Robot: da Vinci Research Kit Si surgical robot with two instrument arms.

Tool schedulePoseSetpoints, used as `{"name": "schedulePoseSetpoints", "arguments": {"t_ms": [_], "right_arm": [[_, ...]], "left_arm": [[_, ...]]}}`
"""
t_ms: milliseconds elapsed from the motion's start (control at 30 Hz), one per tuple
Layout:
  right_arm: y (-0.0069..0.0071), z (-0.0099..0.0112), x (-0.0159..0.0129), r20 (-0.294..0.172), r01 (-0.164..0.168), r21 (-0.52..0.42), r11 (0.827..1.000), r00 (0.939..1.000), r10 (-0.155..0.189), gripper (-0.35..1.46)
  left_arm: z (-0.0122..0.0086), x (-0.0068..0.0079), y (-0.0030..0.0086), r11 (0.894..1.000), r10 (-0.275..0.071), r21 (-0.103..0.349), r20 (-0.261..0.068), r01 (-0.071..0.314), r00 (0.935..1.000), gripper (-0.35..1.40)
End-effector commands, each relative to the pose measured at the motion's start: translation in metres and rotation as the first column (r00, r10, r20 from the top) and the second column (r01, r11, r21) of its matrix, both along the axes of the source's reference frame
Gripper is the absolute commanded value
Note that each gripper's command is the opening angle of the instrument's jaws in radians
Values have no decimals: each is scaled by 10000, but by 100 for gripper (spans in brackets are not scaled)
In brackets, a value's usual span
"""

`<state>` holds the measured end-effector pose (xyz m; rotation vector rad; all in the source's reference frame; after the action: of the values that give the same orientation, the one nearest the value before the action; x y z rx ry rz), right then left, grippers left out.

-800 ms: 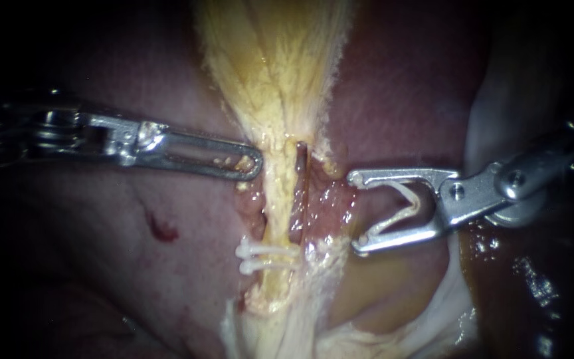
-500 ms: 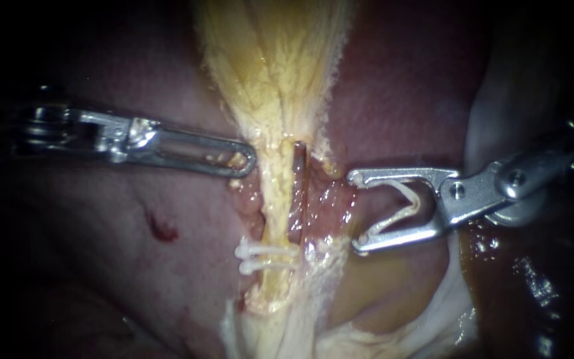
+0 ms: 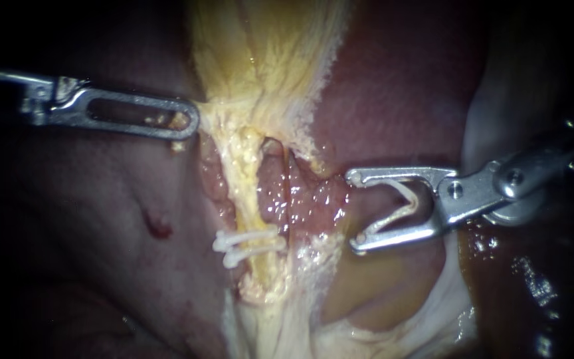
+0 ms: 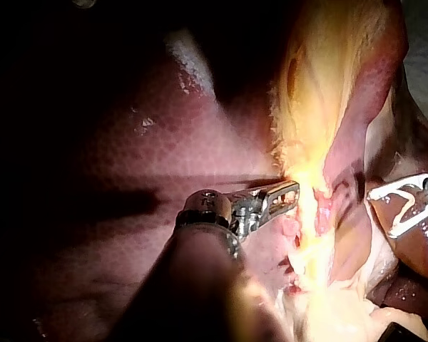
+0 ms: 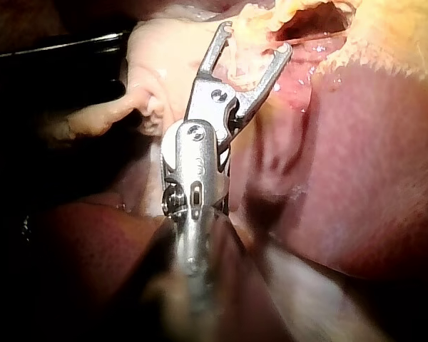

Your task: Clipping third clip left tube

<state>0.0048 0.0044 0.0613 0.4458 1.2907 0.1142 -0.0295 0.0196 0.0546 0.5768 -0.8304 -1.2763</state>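
Close view of wet tissue under bright light. Through the centre, from 12 o'clock toward 6, runs the left tube [image 3: 246, 193], a thin yellow cord with a lumpy, greasy surface. Just below centre the two clips [image 3: 247, 244], white and slim like tiny staples, cross it side by side. Just beside it at 3 o'clock lies a pink strand [image 3: 282, 193], glistening. Pale yellow, fibrous fat [image 3: 267, 60] fans out at 12 o'clock. Smooth dark red liver [image 3: 406, 86] fills the ground on both sides.

High up from 9 o'clock comes the left instrument [image 3: 191, 125]. Its flat steel jaws, the visible one slotted, are closed on the edge of the fat, which tents toward them (so the tube looks stretched taut). From 3 o'clock comes the right instrument [image 3: 353, 211]. Its hooked jaws stand wide apart yet hold a new clip [image 3: 400, 203], a white V seated between them. Their tips sit near the pink strand, apart from the left tube.

The tube will probably handle as soft, slippery and easy to tear, with almost no weight. Gripping the fat beside it, not the cord itself, seems the safer hold. The bare stretch at 12 o'clock of the two clips looks like the place for the third. Both jaws would need to pass fully round the cord before closing.
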Motion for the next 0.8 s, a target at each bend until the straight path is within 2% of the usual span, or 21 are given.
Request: {"name": "schedulePoseSetpoints", "arguments": {"t_ms": [33,367,600,800], "right_arm": [[-2,2,3,-12,19,4,10000,10000,-19,50],[-12,25,47,-159,136,-6,9999,9998,-136,50],[-18,51,77,-148,124,473,9988,9998,-117,50],[-21,78,86,-65,75,1046,9945,10000,-69,50]], "left_arm": [[2,-1,0,10000,-7,-9,-20,7,10000,-35],[3,-4,-2,10000,-28,-24,-37,28,10000,-35],[5,-8,-4,10000,-68,-50,-72,68,10000,-35],[4,-8,-4,10000,-71,-50,-74,71,9999,-35]]}}
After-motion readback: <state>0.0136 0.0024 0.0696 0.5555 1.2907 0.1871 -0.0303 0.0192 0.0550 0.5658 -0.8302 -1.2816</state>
